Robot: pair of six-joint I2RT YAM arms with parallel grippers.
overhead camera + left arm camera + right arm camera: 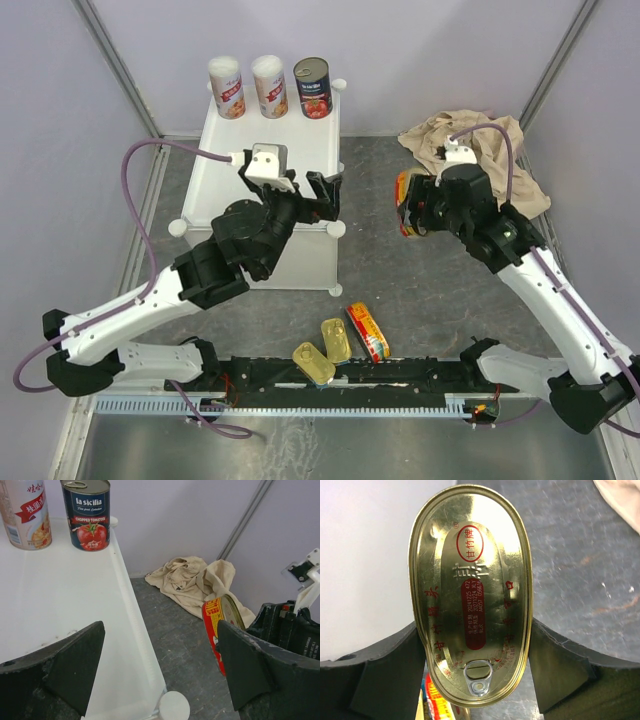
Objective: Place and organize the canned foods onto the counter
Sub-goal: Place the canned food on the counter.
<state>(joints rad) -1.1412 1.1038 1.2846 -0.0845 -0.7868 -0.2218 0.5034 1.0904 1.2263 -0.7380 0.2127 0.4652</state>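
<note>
The right pincer (pixel 475 630) pinched the oblong tin (pixel 470 600) between its fingers; the left pincer (pixel 160 630) hung spread over the surface (pixel 65 590).

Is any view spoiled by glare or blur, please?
Right wrist: the oval tin has a soft sheen on its gold lid, yet its print stays readable. Left wrist: the label of the tomato can is sharp. Top view: even light, only weak shadows.

Top external: high and behind, looking down over whole table (pixel 420 290); counter (pixel 215 180) centre-left, beige cloth (pixel 430 140) far right. Left wrist: low over counter top, facing far right toward same cloth and oblong tin (pixel 222 617). Right wrist: very close on that tin's lid, filling frame.
</note>
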